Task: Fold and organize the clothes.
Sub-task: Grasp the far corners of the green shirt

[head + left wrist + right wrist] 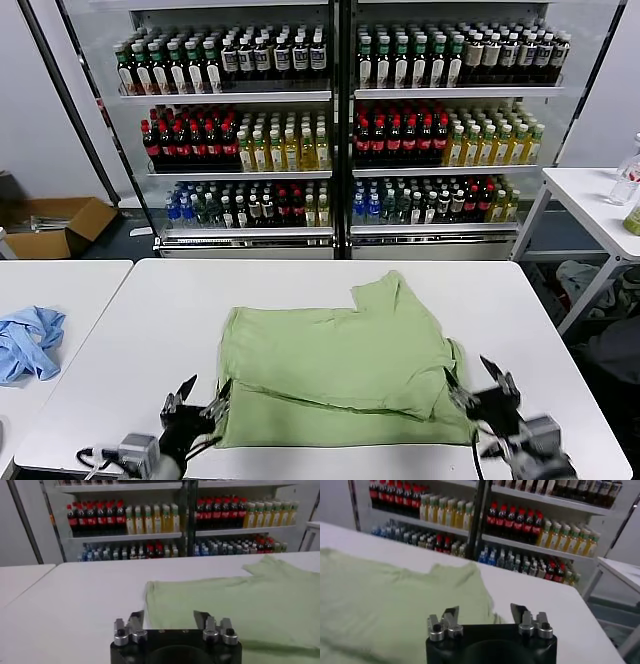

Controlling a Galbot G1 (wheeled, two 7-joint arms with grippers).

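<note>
Both grippers, left (205,398) and right (473,385), hover with fingers spread and empty at the t-shirt's (340,360) near corners (equally close); it lies partly folded mid-worktop (150,320), long axis crosswise.

No text on the bottles (330,95) can be read.

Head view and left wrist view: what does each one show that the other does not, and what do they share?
Only the head view shows the crumpled blue cloth on the neighbouring white table, the open cardboard box on the floor, and the right claw at the shirt's near right corner. Only the left wrist view shows the left claw open from close behind. Both share the light green short-sleeved t-shirt on the white table and the bottle-filled drink shelves.
</note>
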